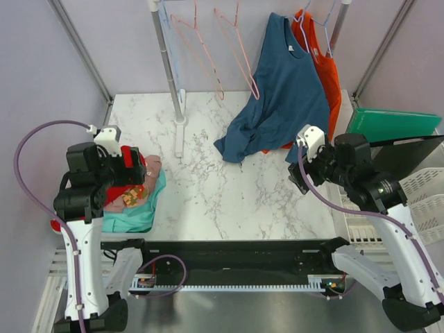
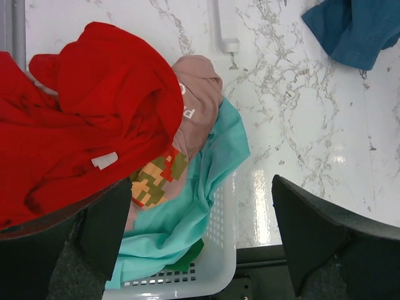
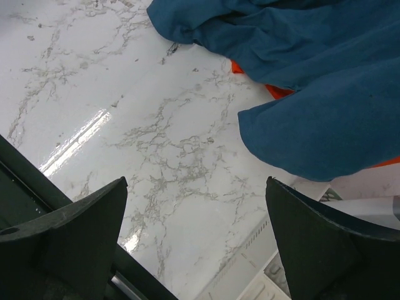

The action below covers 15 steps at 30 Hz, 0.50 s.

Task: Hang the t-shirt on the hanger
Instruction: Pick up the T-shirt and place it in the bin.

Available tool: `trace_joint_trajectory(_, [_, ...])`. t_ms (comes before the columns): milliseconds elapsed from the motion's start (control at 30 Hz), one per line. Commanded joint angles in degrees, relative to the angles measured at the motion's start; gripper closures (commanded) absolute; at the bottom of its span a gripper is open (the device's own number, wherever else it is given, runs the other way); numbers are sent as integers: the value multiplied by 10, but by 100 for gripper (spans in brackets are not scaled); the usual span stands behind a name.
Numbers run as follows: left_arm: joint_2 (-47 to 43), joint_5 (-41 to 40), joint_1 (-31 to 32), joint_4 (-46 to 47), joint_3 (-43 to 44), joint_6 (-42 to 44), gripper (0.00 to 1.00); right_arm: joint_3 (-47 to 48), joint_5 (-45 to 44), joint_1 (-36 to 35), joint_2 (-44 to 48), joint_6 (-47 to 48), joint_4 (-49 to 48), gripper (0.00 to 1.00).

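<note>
The t-shirt (image 2: 94,119) at the near left is soft, matt red cotton, heavily creased, with a small smooth white label (image 2: 104,160). Against it lie a dusty pink cloth (image 2: 199,94) with a flat blocky print and a thin teal cloth (image 2: 187,212), both matt. The basket (image 2: 215,253) under them is white perforated plastic with a slight sheen. The table (image 2: 312,112) is smooth and glossy, marble-patterned, bright with glare. My left fingers (image 2: 312,237) and right fingers (image 3: 81,237) are black, matt, faintly grainy plastic. The blue shirt (image 3: 300,75) to the right is dull knit cloth. At the far side, the hanger (image 1: 254,91) is thin wire with a smooth pink coat, and the pole (image 1: 170,69) looks like pale metal.
</note>
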State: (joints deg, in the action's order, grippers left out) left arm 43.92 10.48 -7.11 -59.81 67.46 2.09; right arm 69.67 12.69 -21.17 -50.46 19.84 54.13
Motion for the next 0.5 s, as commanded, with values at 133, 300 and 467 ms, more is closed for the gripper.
trace_joint_trajectory(133, [201,-145,-8,-34,108,14,1,-22,-3,4,-56,17,-8,2])
trace_joint_trajectory(300, [269,-110,-83,-31,117,35,1,1,9,4,-91,29,30,2])
trace_joint_trajectory(467, [310,-42,-182,-15,101,89,1,2,23,3,-92,38,40,2])
